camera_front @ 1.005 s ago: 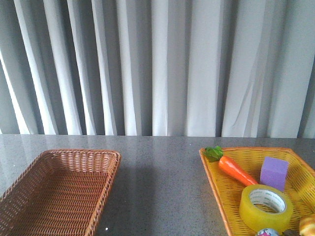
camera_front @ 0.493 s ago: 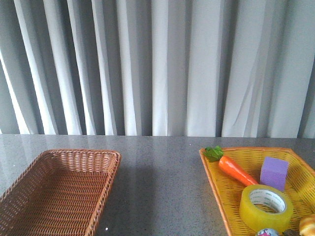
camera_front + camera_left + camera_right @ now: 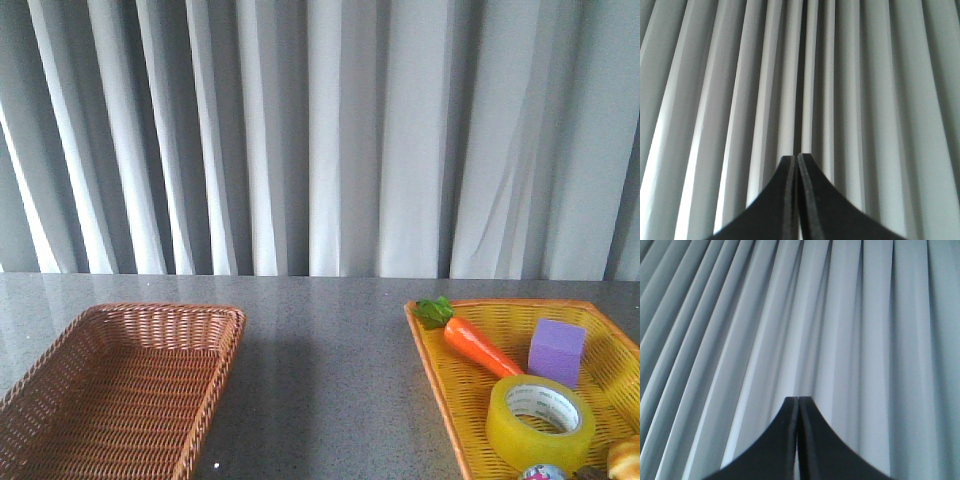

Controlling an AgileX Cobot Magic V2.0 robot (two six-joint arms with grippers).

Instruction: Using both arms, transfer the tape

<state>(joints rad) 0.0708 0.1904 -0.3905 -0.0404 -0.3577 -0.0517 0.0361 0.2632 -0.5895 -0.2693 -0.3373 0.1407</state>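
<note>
While both wrist cameras face only the pleated grey curtain (image 3: 740, 75), each shows its gripper closed on nothing: the left gripper (image 3: 797, 160) and the right gripper (image 3: 798, 401) have their dark fingers pressed together. Neither gripper appears in the front view, so the tape's place relative to them cannot be read. The tape (image 3: 540, 423) lies flat in the yellow basket (image 3: 440, 390) on the right of the grey tabletop (image 3: 320, 380), well apart from both grippers, it seems. A purple cube (image 3: 556, 351) sits just beside the tape, a toy carrot (image 3: 478, 343) near it. A brown basket (image 3: 120, 390) stands on the left.
</note>
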